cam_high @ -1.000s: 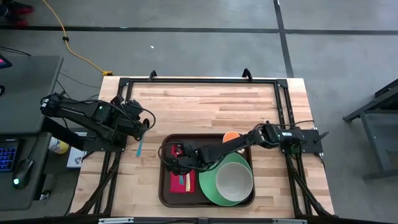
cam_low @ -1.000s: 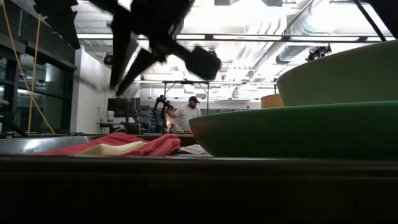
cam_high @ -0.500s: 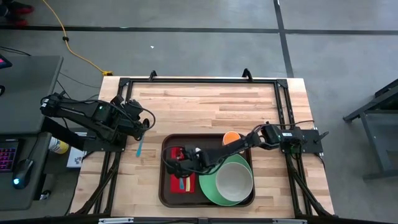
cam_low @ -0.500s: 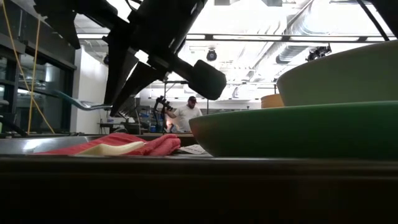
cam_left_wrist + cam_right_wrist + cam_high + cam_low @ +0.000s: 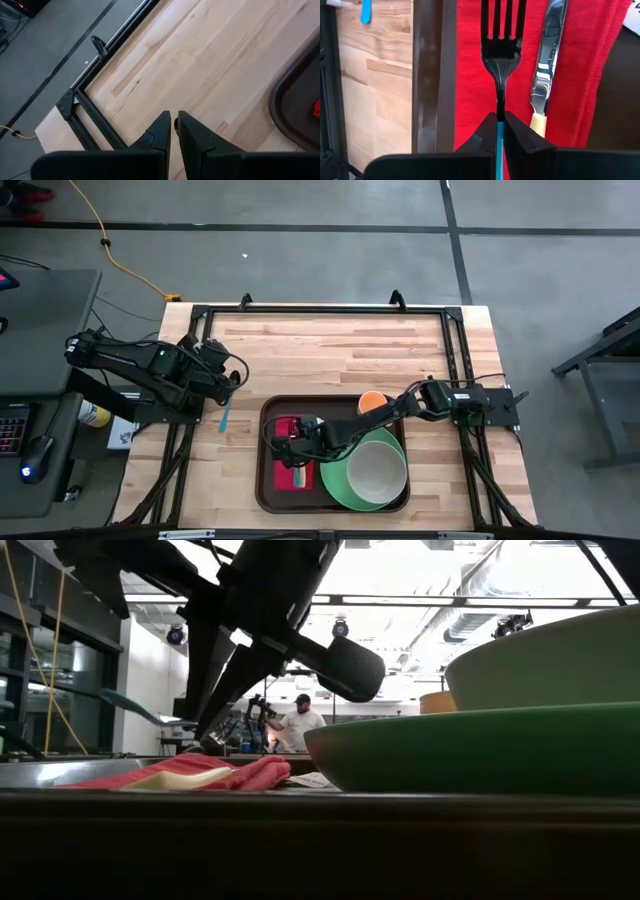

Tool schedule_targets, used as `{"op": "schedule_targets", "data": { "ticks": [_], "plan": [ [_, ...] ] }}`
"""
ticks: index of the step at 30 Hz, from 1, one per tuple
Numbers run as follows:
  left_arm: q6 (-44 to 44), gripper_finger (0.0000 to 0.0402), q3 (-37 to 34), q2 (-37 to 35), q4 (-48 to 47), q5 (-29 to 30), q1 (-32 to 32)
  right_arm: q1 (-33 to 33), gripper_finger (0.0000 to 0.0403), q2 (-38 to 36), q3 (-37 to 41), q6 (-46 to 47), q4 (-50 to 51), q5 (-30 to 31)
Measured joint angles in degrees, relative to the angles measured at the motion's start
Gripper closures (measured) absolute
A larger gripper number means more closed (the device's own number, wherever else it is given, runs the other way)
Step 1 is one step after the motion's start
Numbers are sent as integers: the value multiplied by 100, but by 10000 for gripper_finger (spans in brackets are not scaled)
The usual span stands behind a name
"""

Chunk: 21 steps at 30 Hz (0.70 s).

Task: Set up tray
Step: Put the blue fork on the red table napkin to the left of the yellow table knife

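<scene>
**Tray mostly laid; fork in hand, one blue utensil not yet on it**

- Tray (image 5: 266, 480) sits at the near middle of the table (image 5: 330, 350).
- On it: red napkin (image 5: 284, 477) on the left side, knife (image 5: 542, 90) lying on the napkin, green plate (image 5: 338, 480) with a pale bowl (image 5: 376, 470) on the right, orange cup (image 5: 372, 400) at the far edge.
- Right gripper (image 5: 500, 120) over the napkin, fingers clamped on the blue handle of a fork (image 5: 499, 40), beside the knife. Fork looks not yet released.
- Left gripper (image 5: 174, 131) waits over bare table left of the tray, fingers slightly open, nothing held.
- Blue utensil (image 5: 223, 416) lies on the table left of the tray; judged left to place.
</scene>
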State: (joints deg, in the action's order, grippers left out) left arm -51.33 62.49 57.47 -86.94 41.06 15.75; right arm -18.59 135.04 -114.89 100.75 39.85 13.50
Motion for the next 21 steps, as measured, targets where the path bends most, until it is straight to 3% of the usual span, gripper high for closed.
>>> {"op": "schedule_targets", "data": {
  "ticks": [21],
  "plan": [
    [-20,334,-1,0,2,5,0,26,403,0,0,136,-27,23]
  ]
}}
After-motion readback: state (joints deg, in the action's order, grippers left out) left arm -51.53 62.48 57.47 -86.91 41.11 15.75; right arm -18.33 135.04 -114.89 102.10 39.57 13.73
